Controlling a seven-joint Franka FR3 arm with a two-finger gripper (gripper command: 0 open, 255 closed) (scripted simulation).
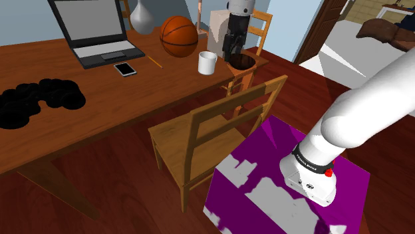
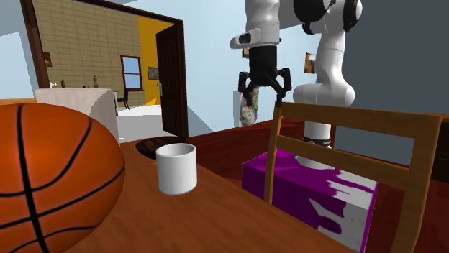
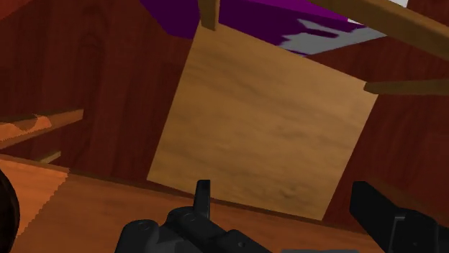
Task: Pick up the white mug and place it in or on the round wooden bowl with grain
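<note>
The white mug (image 1: 207, 62) (image 2: 176, 168) stands upright on the wooden table (image 1: 80, 100), near its edge. Close beside it sits the round dark-brown wooden bowl (image 1: 241, 62) (image 2: 157, 147), with nothing in it. My black gripper (image 1: 229, 52) (image 2: 265, 92) hangs open and empty in the air, well above the mug and off to the bowl's side of it. In the wrist view my gripper (image 3: 295, 208) looks down past the table edge onto a chair seat (image 3: 266, 136), its fingers (image 3: 203, 198) standing wide apart.
A basketball (image 1: 179, 36) (image 2: 43, 180), a laptop (image 1: 96, 33), a phone (image 1: 124, 68), a pencil (image 1: 154, 60) and a vase (image 1: 144, 18) share the table. Black lumps (image 1: 36, 101) lie at its left. A wooden chair (image 1: 206, 133) stands between the table and the purple stand (image 1: 279, 186).
</note>
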